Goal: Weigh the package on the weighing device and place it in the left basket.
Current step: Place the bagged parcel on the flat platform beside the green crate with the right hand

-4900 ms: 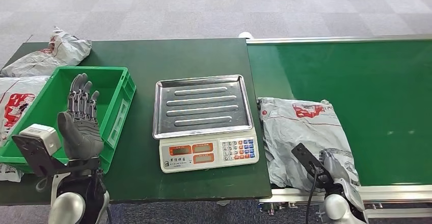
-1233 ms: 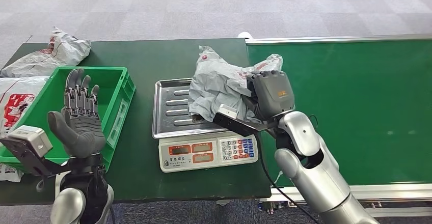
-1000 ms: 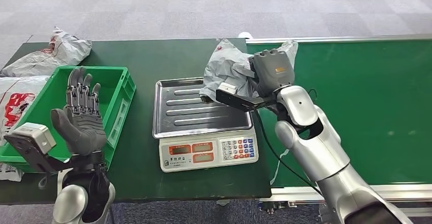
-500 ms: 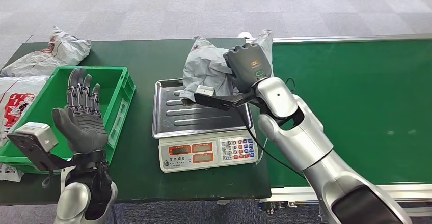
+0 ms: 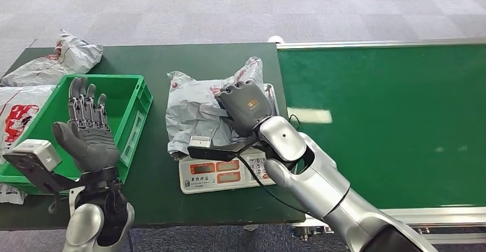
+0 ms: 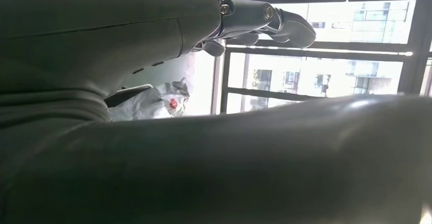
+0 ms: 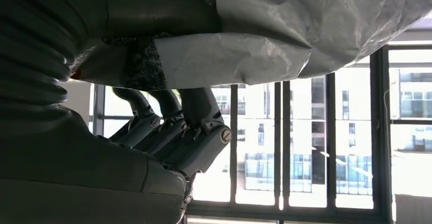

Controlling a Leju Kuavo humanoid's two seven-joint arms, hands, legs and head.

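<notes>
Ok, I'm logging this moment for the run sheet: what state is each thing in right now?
Package: crumpled, held by the right hand over the scale's tray.
Right hand: gripping the package.
Left hand: raised, holding nothing, fingers apart.
Scale: tray covered by the package; display too small to read.
Basket: nothing seen inside.
Bags: lying beside the basket.

- Scale (image 5: 232, 169) pan covered by grey package (image 5: 195, 111) and right hand (image 5: 243, 100) gripping it; no free way down onto pan.
- Bare green table (image 5: 160, 63) strip left between scale and green basket (image 5: 129, 123).
- Basket opening partly blocked by raised left hand (image 5: 86, 134), fingers spread.
- Conveyor belt (image 5: 395, 114) surface unobstructed.
- More packages (image 5: 54, 60) heaped beyond basket at table's left edge.
</notes>
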